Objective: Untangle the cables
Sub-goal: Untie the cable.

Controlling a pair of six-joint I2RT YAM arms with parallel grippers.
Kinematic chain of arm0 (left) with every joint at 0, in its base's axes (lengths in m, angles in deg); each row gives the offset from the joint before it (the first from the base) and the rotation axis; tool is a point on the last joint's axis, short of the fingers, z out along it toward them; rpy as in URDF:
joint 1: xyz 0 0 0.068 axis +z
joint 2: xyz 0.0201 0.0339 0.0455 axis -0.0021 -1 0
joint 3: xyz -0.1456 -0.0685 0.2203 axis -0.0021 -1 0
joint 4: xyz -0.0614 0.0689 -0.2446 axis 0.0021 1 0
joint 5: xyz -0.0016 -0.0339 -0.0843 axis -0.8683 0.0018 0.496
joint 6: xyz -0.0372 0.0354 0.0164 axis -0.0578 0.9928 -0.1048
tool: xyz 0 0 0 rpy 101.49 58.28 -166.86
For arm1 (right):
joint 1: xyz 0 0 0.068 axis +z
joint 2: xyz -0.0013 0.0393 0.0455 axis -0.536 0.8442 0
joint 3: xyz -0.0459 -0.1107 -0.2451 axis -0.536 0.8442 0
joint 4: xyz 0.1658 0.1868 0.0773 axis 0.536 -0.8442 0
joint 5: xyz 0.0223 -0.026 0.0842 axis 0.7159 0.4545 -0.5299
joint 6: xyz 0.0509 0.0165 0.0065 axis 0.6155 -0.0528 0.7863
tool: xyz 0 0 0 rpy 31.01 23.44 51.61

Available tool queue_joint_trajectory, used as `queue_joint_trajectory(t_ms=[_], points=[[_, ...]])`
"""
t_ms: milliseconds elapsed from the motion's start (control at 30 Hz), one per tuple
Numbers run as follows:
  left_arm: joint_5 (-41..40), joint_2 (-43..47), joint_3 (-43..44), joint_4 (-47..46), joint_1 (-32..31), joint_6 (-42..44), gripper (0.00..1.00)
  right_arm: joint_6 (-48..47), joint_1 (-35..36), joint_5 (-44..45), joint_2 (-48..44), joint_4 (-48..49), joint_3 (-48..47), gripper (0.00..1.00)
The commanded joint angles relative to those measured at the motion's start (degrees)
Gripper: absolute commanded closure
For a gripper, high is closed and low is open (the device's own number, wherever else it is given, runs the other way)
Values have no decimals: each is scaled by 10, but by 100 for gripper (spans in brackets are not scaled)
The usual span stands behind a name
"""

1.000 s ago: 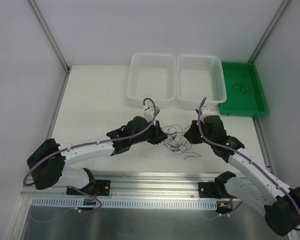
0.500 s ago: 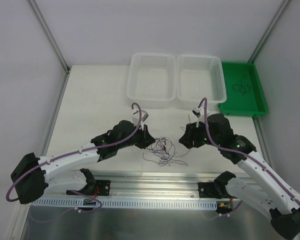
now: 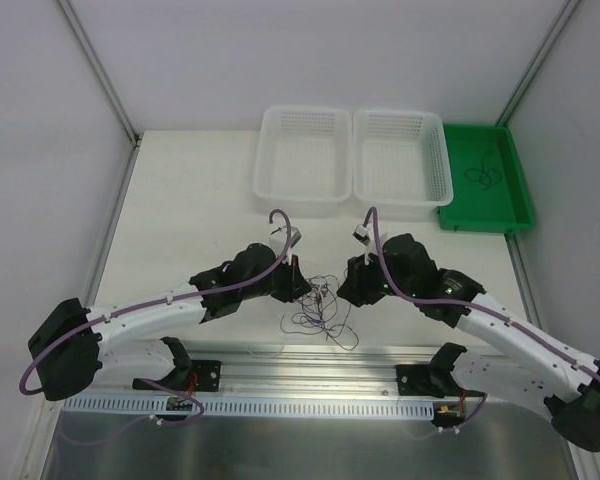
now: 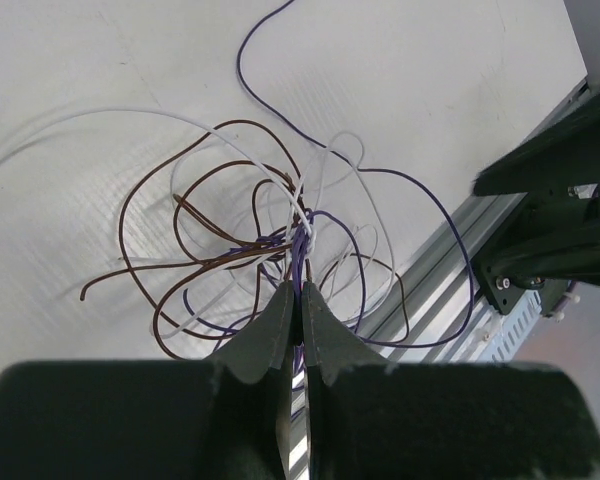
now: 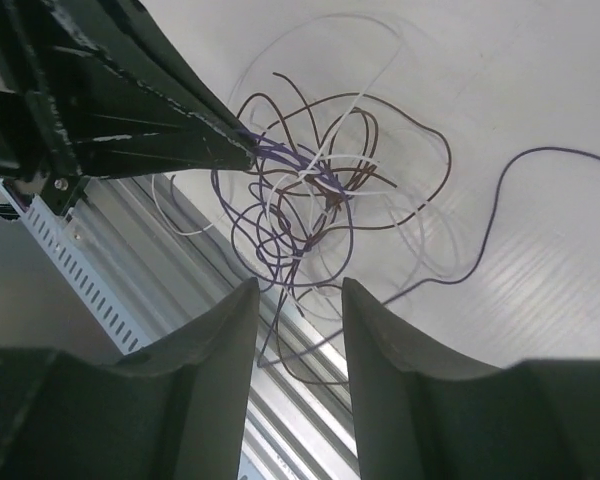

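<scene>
Pinching purple strands of the cables by the near edge of the desk, my left fingers are clamped; my right fingers gape, empty. The bundle is tangled, with most work left; perhaps one freed strand lies in the green tray, far right corner.

Two white mesh baskets: left basket, right basket. One green tray, upper right, holding perhaps one dark wire loop. One bundle of cables. Two end effectors: left end effector, right end effector.
</scene>
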Motion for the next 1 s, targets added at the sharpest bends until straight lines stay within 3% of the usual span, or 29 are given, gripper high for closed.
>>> queue_joint_trajectory(t_ms=[0, 367, 800, 967], points=[[-12, 5, 11, -15, -7, -26, 100, 52, 21, 50, 40, 115, 36, 59], [-41, -8, -3, -15, -21, -61, 100, 137, 39, 94, 140, 324, 108, 59], [-72, -62, 0, -16, -27, -98, 100, 120, 70, 55, 243, 368, 88, 59], [-81, -57, -9, -18, -27, -102, 100, 110, 74, 92, 285, 357, 82, 60]])
